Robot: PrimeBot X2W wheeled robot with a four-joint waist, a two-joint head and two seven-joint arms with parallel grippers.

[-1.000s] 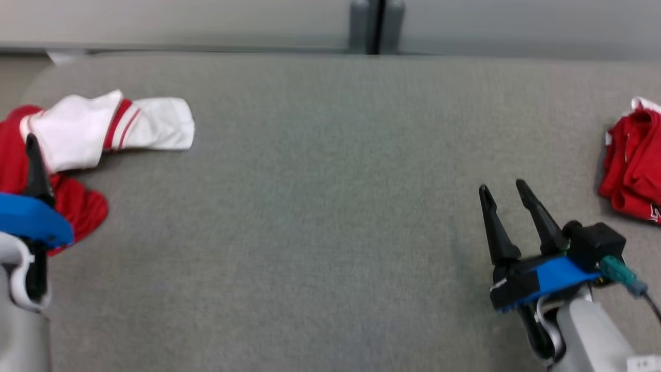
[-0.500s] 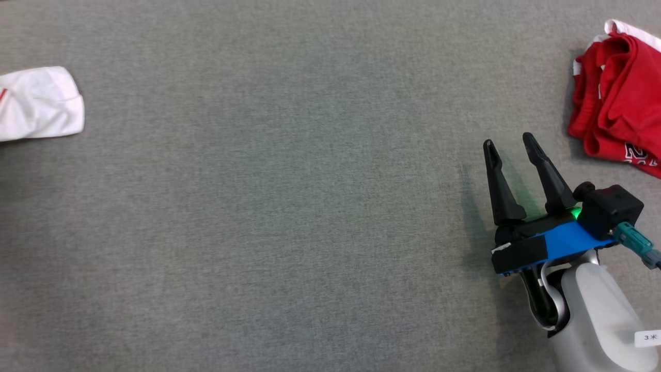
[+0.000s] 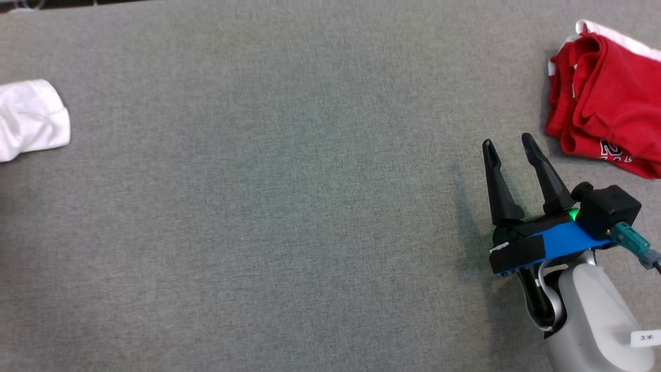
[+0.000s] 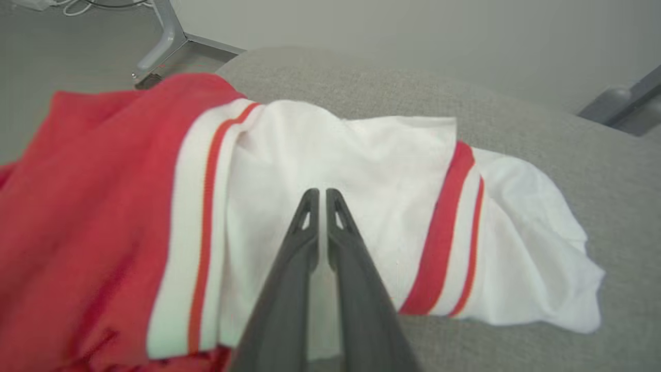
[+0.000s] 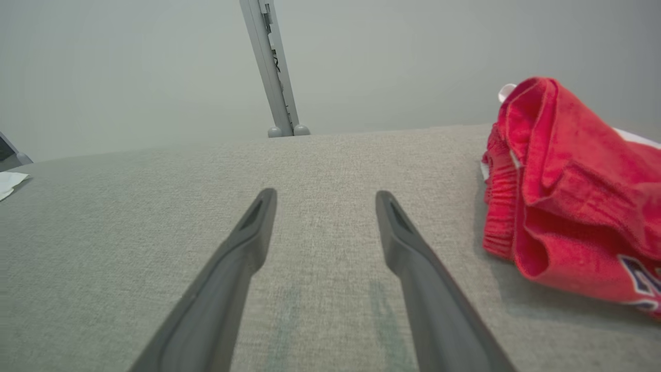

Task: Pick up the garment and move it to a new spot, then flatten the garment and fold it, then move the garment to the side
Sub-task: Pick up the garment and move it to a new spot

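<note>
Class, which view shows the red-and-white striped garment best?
The left wrist view: the garment shows its white cloth, red stripes and red part clearly. The head view catches its white end at the left edge; the right wrist view, a white sliver at far left.

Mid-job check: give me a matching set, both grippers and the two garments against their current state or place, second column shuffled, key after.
1. left gripper
2. right gripper
3. red garment
4. striped garment

A. fingers spread wide over bare grey surface
B. folded at the head view's right edge
C. fingers closed together on white cloth
D. white with red bands, red cloth alongside

Pairs: 1-C, 2-A, 3-B, 4-D
</note>
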